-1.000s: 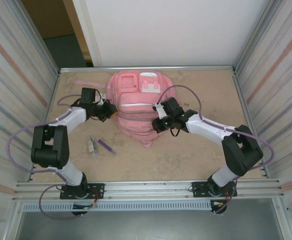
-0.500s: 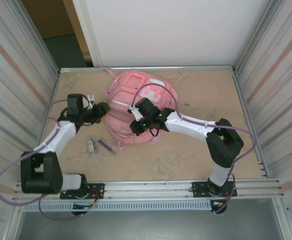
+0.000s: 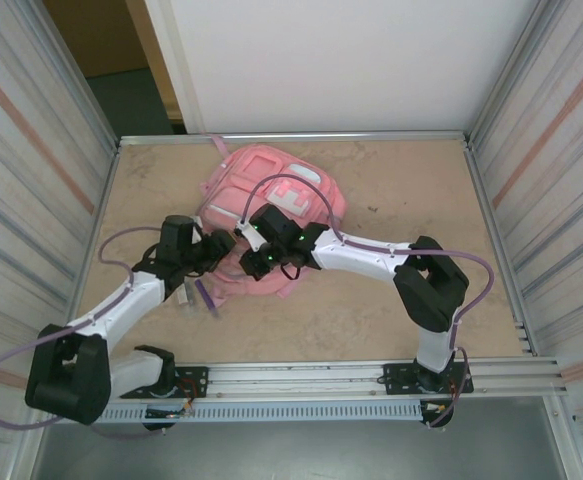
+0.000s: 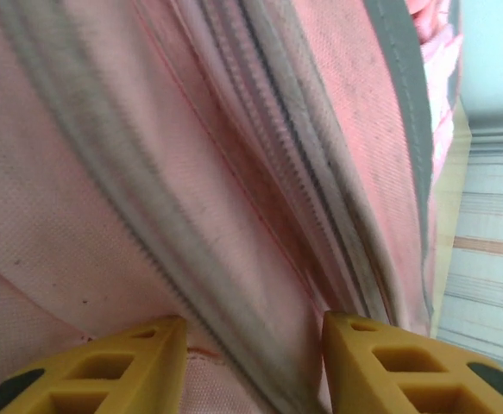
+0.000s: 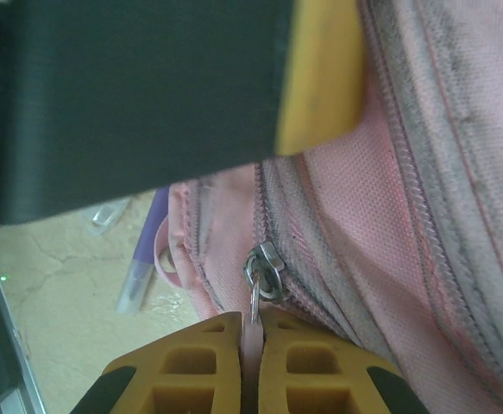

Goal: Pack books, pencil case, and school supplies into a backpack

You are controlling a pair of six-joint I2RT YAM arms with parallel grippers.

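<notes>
The pink backpack (image 3: 293, 195) lies skewed in the middle of the table. My right gripper (image 5: 251, 332) is shut on the pink zipper pull, just below the metal slider (image 5: 266, 263), at the bag's near-left edge (image 3: 258, 262). My left gripper (image 3: 221, 248) is open against the bag's left side. Its yellow fingers (image 4: 139, 362) stand either side of a grey zipper band (image 4: 147, 224). A purple pen (image 3: 208, 296) lies on the table beside the bag, with a small clear piece (image 5: 109, 213) close by. The books and the pencil case are out of view.
Striped walls close in the table on the left (image 3: 41, 200) and right (image 3: 541, 200). A rail (image 3: 301, 375) runs along the near edge. The left gripper's black body (image 5: 130, 95) is right beside the right gripper.
The backpack has been dragged and turned toward the near left. My right gripper moved left with the zipper pull. My left gripper opened and swung nearer along the bag's side.
</notes>
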